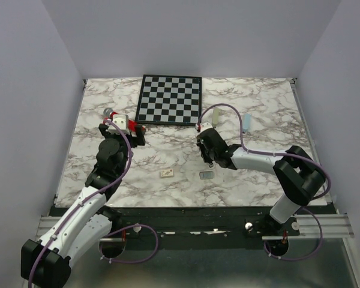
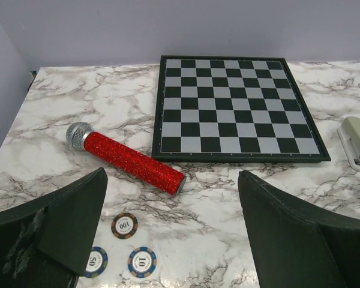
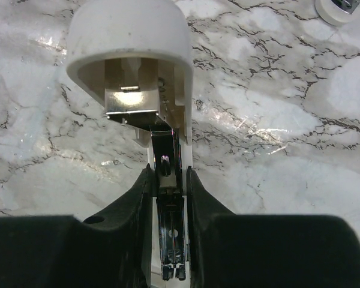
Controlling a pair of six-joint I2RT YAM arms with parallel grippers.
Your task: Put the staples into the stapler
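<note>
The right gripper (image 3: 166, 174) was clenched on the stapler (image 3: 132, 36). Its fingers (image 3: 132, 207) pressed both sides of the metal magazine (image 3: 170, 222), and the white top looked hinged open, its hollow underside turned toward the wrist camera. The grip sat over the middle of the desk (image 1: 258, 186), near the near right corner of the chessboard (image 2: 240, 108).

The staples (image 1: 206, 175) lay flat on the marble between that gripper and the desk's near edge. They were close to the gripper but apart from it, and nothing touched them.

The left gripper (image 2: 173, 177) was released, jaws wide and empty. It sat toward the far left corner of the desk, above the red microphone (image 2: 129, 159) and some poker chips (image 2: 125, 225).

The step in hand appeared to be holding the stapler open so it could be fed, with the strip not yet picked up. To do it well, the right arm would probably need to hold the magazine level and steady with its channel facing up. It should not squeeze so hard that the rail pinched shut.

The left arm seemed the free one to fetch the strip. A block that thin and flat would likely resist a plain top pinch, so gripping its long edges low and square looked safest. It should then go in lined up with the channel, legs down, before the top was closed.
</note>
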